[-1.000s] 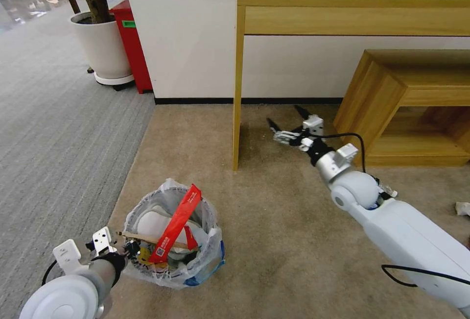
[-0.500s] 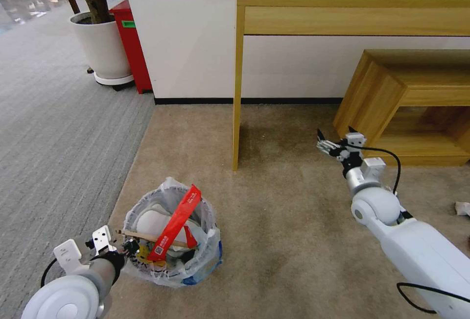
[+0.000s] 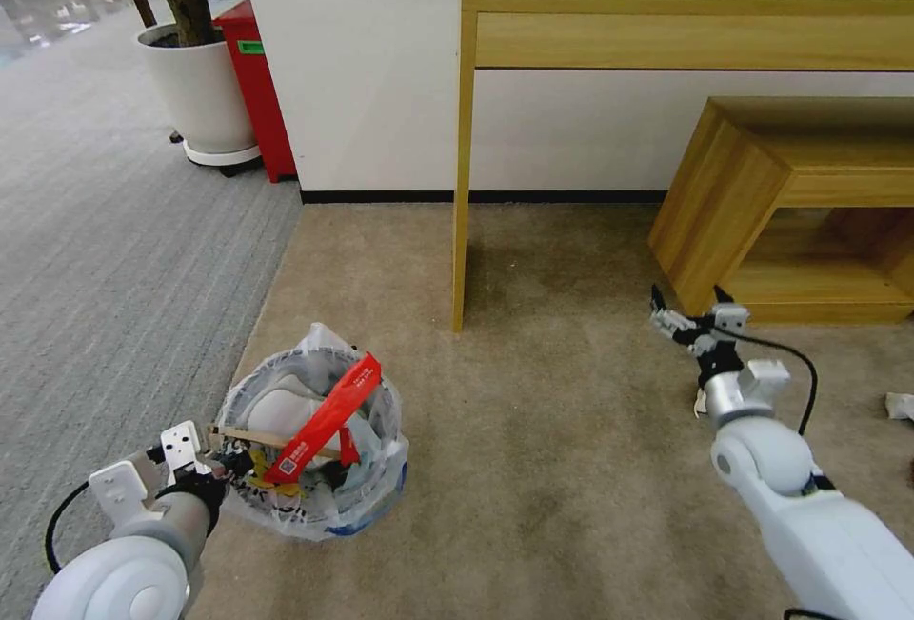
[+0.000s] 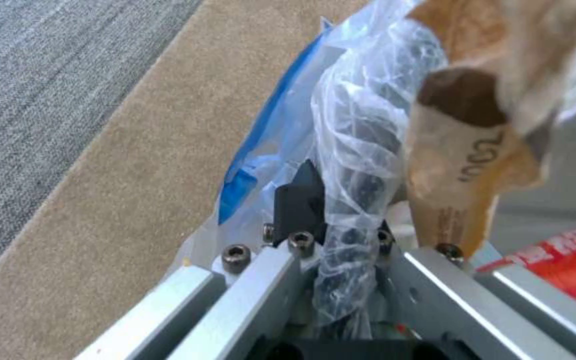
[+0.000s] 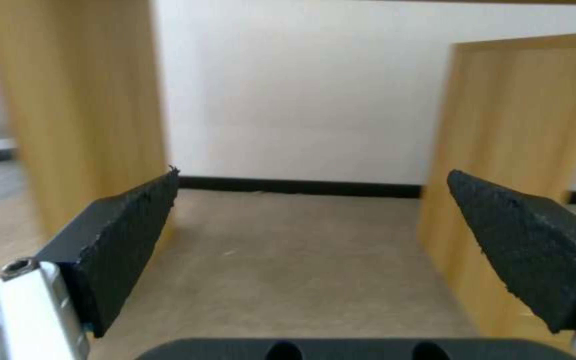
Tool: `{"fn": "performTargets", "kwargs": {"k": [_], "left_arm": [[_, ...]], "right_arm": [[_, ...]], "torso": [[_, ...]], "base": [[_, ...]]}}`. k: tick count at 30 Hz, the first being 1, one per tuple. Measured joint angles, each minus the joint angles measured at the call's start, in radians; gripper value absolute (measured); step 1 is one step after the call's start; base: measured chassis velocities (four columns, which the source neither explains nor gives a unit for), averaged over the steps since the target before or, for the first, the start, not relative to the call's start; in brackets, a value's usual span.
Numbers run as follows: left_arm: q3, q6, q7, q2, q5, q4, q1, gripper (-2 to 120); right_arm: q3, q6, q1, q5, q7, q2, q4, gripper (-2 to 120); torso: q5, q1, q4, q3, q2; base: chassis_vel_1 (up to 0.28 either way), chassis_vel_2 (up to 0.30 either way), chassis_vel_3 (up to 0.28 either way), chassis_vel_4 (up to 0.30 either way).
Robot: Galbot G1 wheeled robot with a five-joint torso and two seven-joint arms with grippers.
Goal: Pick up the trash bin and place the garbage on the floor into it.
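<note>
1. Left gripper (image 3: 221, 464) sits at the near-left rim of the trash bin (image 3: 314, 515). Its jaws are clamped on the crinkly translucent bag liner (image 4: 355, 150) at the rim; in the left wrist view one black fingertip (image 4: 299, 202) lies outside the plastic and the bunched film runs down between the jaws.
2. The bin sits on the beige carpet (image 3: 533, 468), just beside the seam with the grey ribbed carpet (image 3: 105, 249). Whether its base touches the carpet cannot be told.
3. Bin contents ahead of the left jaws: a red wrapper (image 3: 324, 418) standing at a slant above the rim, a thin wooden stick (image 3: 262, 438) lying across the opening with one end next to the left jaws, and a white slipper (image 3: 276, 406) beneath them. A brown paper piece (image 4: 465, 150) with printed digits hangs just beyond the jaws in the left wrist view. A blue patch of the liner (image 4: 261, 150) shows on the outside, beside the outer fingertip.
4. Right gripper (image 3: 693, 308) hangs over open carpet, jaws wide apart with nothing between them; both black pads (image 5: 128, 235) are seen spread in the right wrist view.
5. Ahead of the right jaws: the low wooden cabinet (image 3: 762, 191) to one side, the desk leg (image 3: 464, 182) to the other, with bare carpet and a white wall between.
6. A white tissue (image 3: 899, 405) lies on the carpet, well apart from the right jaws and out to the robot's right.
</note>
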Motion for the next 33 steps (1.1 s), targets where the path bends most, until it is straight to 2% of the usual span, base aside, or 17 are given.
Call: {"fn": "performTargets", "kwargs": {"k": [7,12,23,33], "left_arm": [[0.002,0.000,0.032,-0.012,0.057,0.016,-0.001,0],[-0.003,0.000,0.036,-0.014,0.063,0.017,0.003,0],[-0.015,0.000,0.052,-0.022,0.091,0.022,-0.002,0],[-0.012,0.000,0.072,-0.029,0.117,0.028,-0.001,0]], "right_arm": [[-0.053,0.057,-0.052,-0.056,-0.063,0.019,-0.010,100],[-0.055,0.064,-0.055,-0.065,-0.065,0.030,-0.015,100],[0.110,0.045,-0.080,-0.102,-0.032,0.080,-0.037,100],[0.095,0.076,-0.123,-0.137,-0.047,0.097,-0.051,100]], "torso": [[0.0001,0.000,0.0000,0.000,0.000],[0.0001,0.000,0.0001,0.000,0.000],[0.0002,0.000,0.0000,0.000,0.000],[0.0002,0.000,0.0000,0.000,0.000]], "base": [[0.000,0.000,0.000,0.000],[0.000,0.000,0.000,0.000],[0.000,0.000,0.000,0.000],[0.000,0.000,0.000,0.000]]}}
